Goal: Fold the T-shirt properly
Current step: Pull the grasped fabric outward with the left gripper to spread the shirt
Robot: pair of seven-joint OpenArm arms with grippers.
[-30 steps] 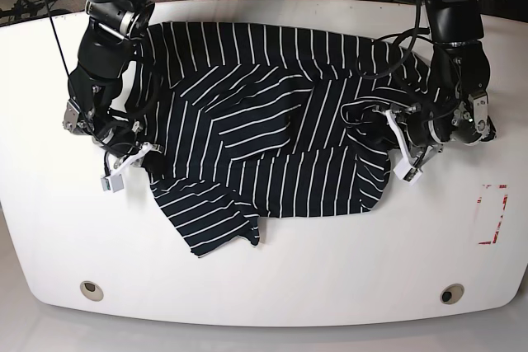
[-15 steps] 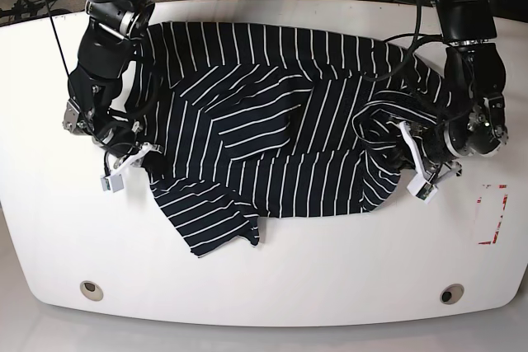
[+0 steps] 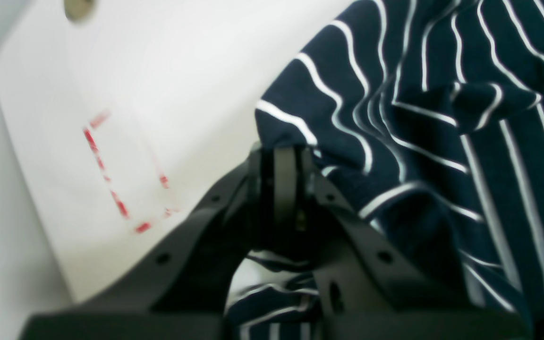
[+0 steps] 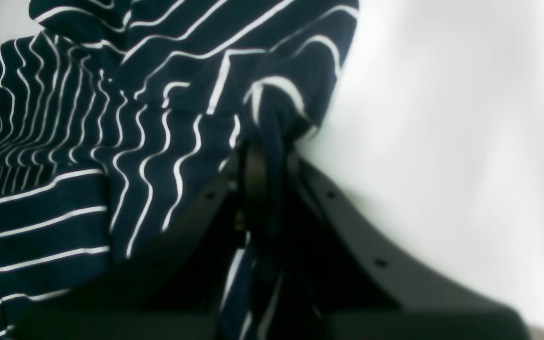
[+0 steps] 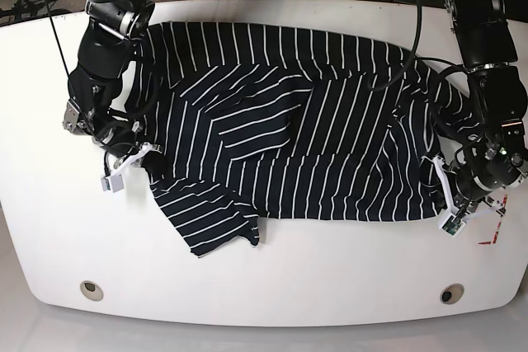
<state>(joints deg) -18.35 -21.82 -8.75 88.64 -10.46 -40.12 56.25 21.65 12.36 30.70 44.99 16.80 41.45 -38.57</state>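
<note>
**While both arms pinch an edge, the shirt lies stretched out between them**

Since the whole next move hangs on where the cloth sits relative to the two grips, here's the layout. The white table (image 5: 272,286) carries everything. Spread across most of it is the T-shirt (image 5: 280,129), dark with thin white stripes, its long axis running side to side in the base view, so it spans from one arm to the other. It's far from flat: a diagonal crease crosses the middle, and one flap (image 5: 210,220) sticks out toward the near edge of the table, closer to the right arm.

The left end effector (image 5: 455,212) is at the shirt's near corner on the base view's right side, jaws pressed together on a bunched bit of fabric; the wrist view shows cloth clamped right at the tips. The right end effector (image 5: 124,166) is at the opposite side edge, also squeezed shut on a fold of shirt. So the bulk of the shirt lies inward from each, between them.

My read: that loose flap is nearer the right arm, so that side looks messier to sort out.

Smaller stuff: a red-marked rectangle (image 5: 492,216) on the table just beside the left end effector, and two round holes (image 5: 92,290) near the front edge. Nothing sits on the cloth or blocks either arm.
</note>
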